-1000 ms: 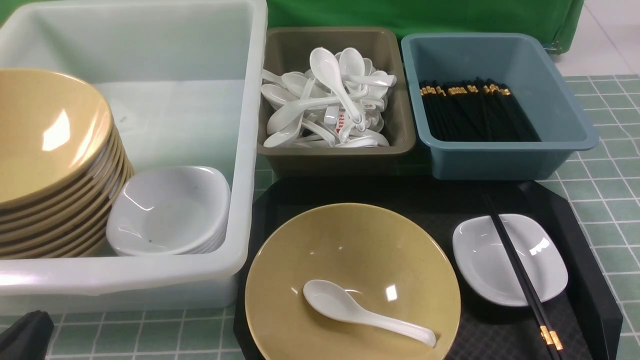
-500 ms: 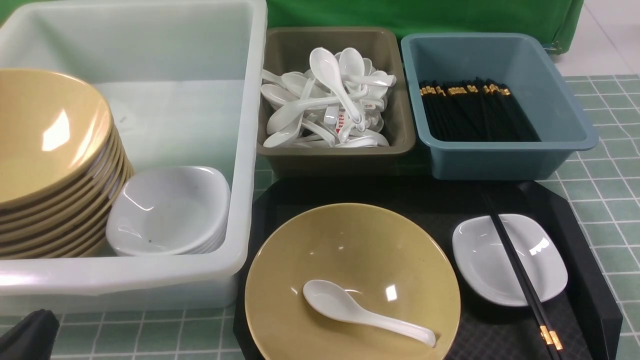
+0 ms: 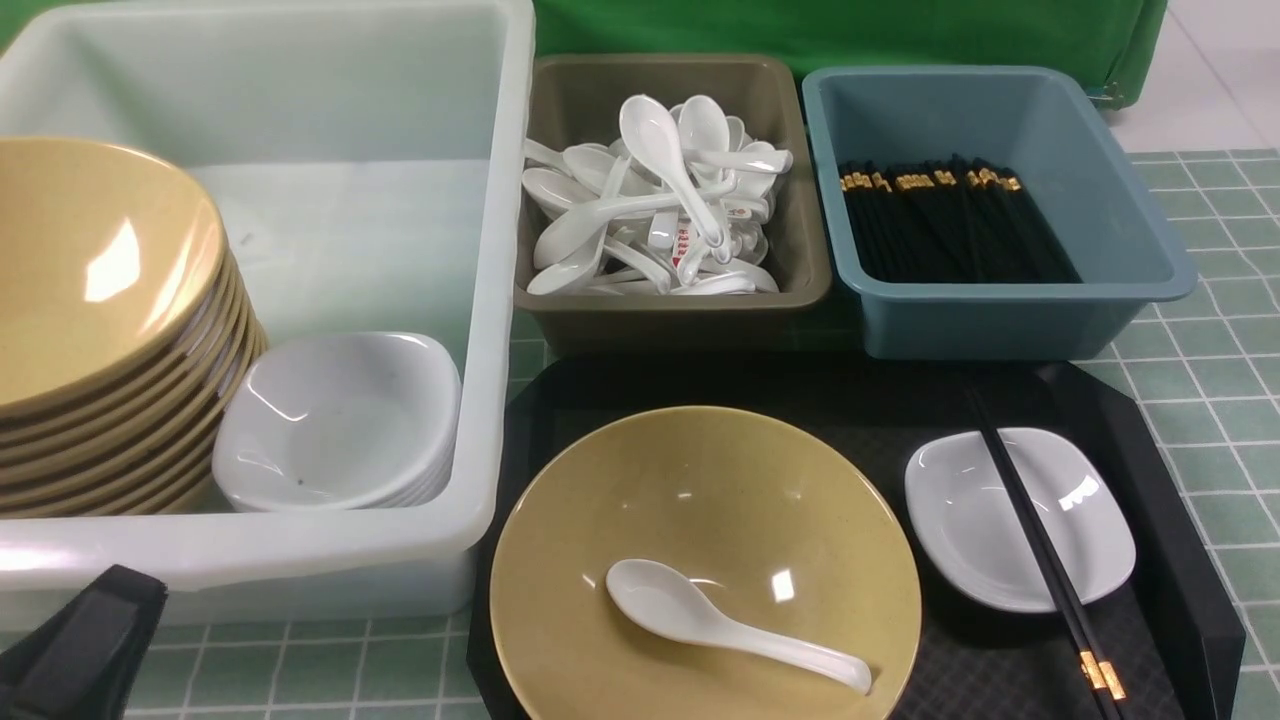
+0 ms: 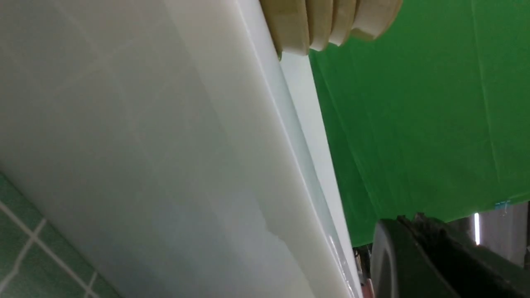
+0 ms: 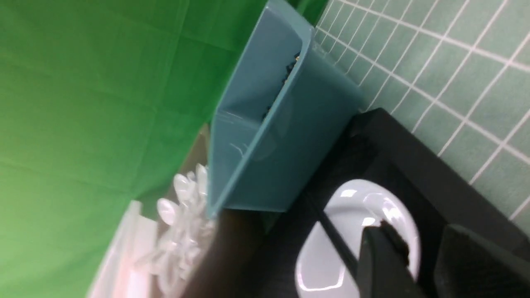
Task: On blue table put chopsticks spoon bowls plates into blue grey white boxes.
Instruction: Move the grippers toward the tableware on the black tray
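Note:
On the black tray [image 3: 1160,430] a tan bowl [image 3: 700,490] holds a white spoon [image 3: 720,625]. Beside it, black chopsticks [image 3: 1040,560] lie across a small white plate [image 3: 960,530]. The white box [image 3: 490,300] holds stacked bowls [image 3: 90,280] and plates [image 3: 340,420]. Spoons fill the grey box [image 3: 670,310] and chopsticks the blue box [image 3: 1000,320]. My left gripper [image 3: 90,640] is shut and empty, low against the white box's near wall [image 4: 165,165]. My right gripper [image 5: 416,234] stands open just short of the tray's plate [image 5: 331,248], holding nothing.
The blue table [image 3: 1210,400] shows tiles to the right of the tray and along the front left. A green cloth [image 3: 850,30] hangs behind the boxes. The grey and blue boxes stand side by side directly behind the tray.
My left gripper has risen further into the front view's bottom-left corner, up and slightly right. My right gripper has also moved slightly; nothing else has.

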